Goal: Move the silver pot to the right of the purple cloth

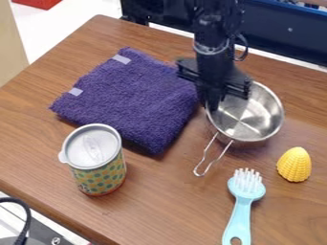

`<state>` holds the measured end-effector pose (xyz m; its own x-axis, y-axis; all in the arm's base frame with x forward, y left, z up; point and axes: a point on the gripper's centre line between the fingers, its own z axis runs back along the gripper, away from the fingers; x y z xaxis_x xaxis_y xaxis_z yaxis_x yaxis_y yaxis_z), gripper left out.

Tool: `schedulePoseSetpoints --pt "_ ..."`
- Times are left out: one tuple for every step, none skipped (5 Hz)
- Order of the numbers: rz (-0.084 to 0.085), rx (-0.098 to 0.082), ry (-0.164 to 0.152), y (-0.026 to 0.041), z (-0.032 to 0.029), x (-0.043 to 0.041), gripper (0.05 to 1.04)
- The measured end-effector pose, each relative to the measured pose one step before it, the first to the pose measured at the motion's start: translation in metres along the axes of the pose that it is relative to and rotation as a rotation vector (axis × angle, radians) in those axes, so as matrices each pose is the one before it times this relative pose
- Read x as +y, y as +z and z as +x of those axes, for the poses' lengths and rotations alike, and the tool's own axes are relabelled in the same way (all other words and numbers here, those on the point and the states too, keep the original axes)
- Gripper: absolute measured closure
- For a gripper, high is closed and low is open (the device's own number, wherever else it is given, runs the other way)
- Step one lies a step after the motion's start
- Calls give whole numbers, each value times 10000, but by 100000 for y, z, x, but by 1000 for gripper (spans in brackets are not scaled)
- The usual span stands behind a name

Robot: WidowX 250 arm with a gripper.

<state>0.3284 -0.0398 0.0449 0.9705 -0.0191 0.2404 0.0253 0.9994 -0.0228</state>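
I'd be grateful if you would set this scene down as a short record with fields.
surface: brown wooden table
main item: silver pot, right of the purple cloth, wire handle toward the camera
robot: end effector at the pot's left rim
near the cloth: lidded dotted cup, upright
front right: light blue brush, with a yellow cone-shaped toy beside its head

Widest passage: bare table [159, 206] between the patterned cup [99, 165], left, and the light-blue brush [243, 203], right. The handle of the silver pot [258, 115] juts into its far part; the purple cloth [127, 95] bounds it beyond the cup. Open wood, right of pot: yellow cob [294, 164] blocks the near side.
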Motion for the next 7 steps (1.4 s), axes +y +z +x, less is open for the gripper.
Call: schedulePoseSetpoints --pt "69 -99 105 -45 192 467 1022" --pt "-14 79 283 -1 -61 736 1022" --pt "455 -200 566 -777 -65 589 1022" --pt "86 -8 302 -200 -274 130 1022" --pt "9 179 192 10 -204 267 1022" --pt "2 127 -9 116 -50 -23 997" --pt "195 -150 341 210 405 -34 842"
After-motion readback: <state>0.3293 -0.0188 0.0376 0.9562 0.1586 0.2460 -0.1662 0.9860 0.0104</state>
